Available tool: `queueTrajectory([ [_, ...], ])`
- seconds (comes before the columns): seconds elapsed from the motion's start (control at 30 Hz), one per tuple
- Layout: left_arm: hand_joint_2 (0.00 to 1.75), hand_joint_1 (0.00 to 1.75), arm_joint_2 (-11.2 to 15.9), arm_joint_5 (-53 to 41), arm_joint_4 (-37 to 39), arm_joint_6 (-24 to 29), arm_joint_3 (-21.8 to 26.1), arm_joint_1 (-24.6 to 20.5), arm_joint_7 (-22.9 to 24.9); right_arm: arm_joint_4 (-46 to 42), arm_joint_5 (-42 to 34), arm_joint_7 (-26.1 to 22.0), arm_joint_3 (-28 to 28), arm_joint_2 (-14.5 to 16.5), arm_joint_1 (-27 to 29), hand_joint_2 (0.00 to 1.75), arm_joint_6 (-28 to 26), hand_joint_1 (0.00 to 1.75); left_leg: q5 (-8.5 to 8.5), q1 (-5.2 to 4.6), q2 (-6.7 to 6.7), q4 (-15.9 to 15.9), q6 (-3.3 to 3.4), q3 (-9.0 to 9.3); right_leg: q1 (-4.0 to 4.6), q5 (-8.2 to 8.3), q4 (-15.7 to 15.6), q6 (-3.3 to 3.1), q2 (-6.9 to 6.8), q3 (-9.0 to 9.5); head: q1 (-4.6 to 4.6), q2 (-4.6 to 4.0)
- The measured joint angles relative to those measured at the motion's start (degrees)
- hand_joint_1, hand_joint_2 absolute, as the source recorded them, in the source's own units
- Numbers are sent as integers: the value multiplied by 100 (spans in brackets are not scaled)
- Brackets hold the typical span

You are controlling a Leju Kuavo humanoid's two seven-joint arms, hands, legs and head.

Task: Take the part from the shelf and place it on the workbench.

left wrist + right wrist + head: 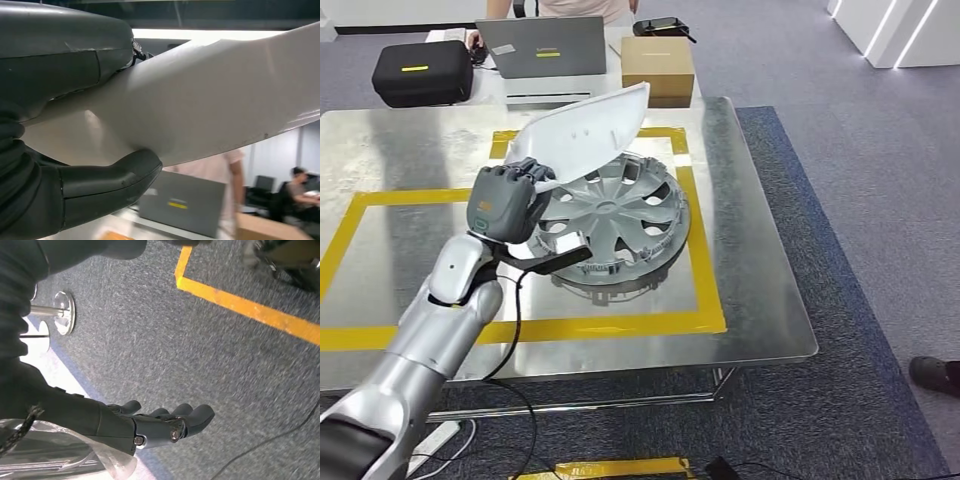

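My left hand grips a long white curved shell part by its near end and holds it tilted above the metal workbench. The part hangs over the far-left side of a silver wheel cover that lies flat inside the yellow taped rectangle. In the left wrist view the white part sits between the thumb and the dark fingers. My right hand hangs beside the workbench over grey carpet, its fingers stretched out and holding nothing.
Behind the workbench stands a white table with a black case, a grey laptop and a cardboard box; a person sits there. Yellow tape marks the carpet. A shoe shows at the right edge.
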Motion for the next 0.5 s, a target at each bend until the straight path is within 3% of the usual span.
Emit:
queueTrajectory([
  [0.07,175,175,85,-106,458,23,-15,-292,44,-7,-3,0,31,-5,-15,175,10,0,-16,-23,-1,15,-42,-7,8,250,-691,-43,-2,344,1,1],
  [0.1,175,175,112,-123,614,33,-22,-387,47,-8,-4,0,46,-6,-15,175,13,0,-14,-34,-2,21,-69,-18,13,267,-836,-65,0,421,-1,1],
  [0.23,175,175,200,-327,1082,-27,-88,-608,236,-8,-13,3,85,-6,-11,175,14,0,-85,-33,-3,104,-182,-66,-1,262,-893,-194,6,452,-3,1],
  [0.3,175,175,257,-670,1334,-203,-139,-761,558,-8,-17,3,92,-6,-24,175,14,0,-367,-16,-2,599,-246,-287,-16,265,-910,-252,4,465,-11,0],
  [0.37,175,175,353,-1133,1671,-479,-234,-931,913,-8,-27,3,101,-7,-26,175,20,0,-679,-4,-2,1366,-286,-654,-14,256,-907,-273,13,466,-14,0],
  [0.4,175,175,417,-1361,1850,-643,-299,-1006,1071,-8,-35,4,104,-7,-21,175,23,0,-717,1,-2,1601,-295,-777,-14,253,-904,-277,23,469,-16,0],
  [0.43,175,175,484,-1558,2028,-803,-362,-1076,1209,-8,-46,4,109,-8,-18,175,25,0,-641,4,-2,1625,-295,-808,-14,251,-900,-279,35,472,-16,0],
  [0.5,175,175,618,-1810,2338,-1057,-465,-1215,1458,-8,-77,3,119,-7,-19,175,24,0,-222,8,-1,1047,-269,-574,-13,242,-890,-273,56,486,-16,0],
])
